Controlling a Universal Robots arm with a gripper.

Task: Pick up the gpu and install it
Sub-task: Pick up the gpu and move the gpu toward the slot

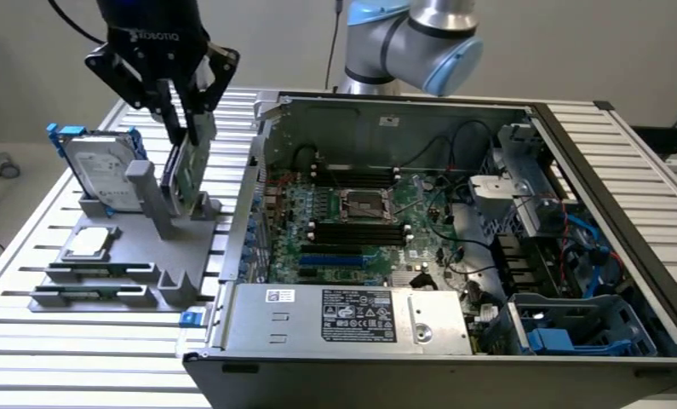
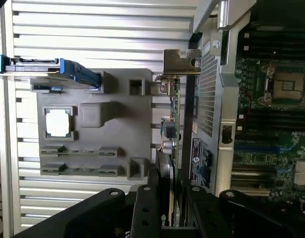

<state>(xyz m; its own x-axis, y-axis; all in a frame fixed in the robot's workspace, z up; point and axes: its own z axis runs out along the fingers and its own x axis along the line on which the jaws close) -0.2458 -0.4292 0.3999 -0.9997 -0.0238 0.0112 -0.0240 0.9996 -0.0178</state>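
The gpu (image 1: 192, 166) hangs on edge in my gripper above a grey holder (image 1: 123, 247) on the slatted table, at the exterior view's left. Its green board and silver end bracket (image 2: 181, 62) show edge-on in the wrist view, where the gpu (image 2: 172, 134) runs down towards the fingers. My gripper (image 1: 191, 128) hangs straight down over the card, one black finger on each face near its upper edge, and looks shut on it. In the wrist view my gripper (image 2: 168, 198) straddles the card's near end. The card has left its slot in the holder.
A silver hard drive (image 1: 94, 166) in a blue frame stands in the same holder, and a square processor chip (image 1: 88, 243) lies in front of it. The open computer case (image 1: 350, 315) with its motherboard (image 1: 350, 221) sits to the exterior view's right, its wall close beside the card.
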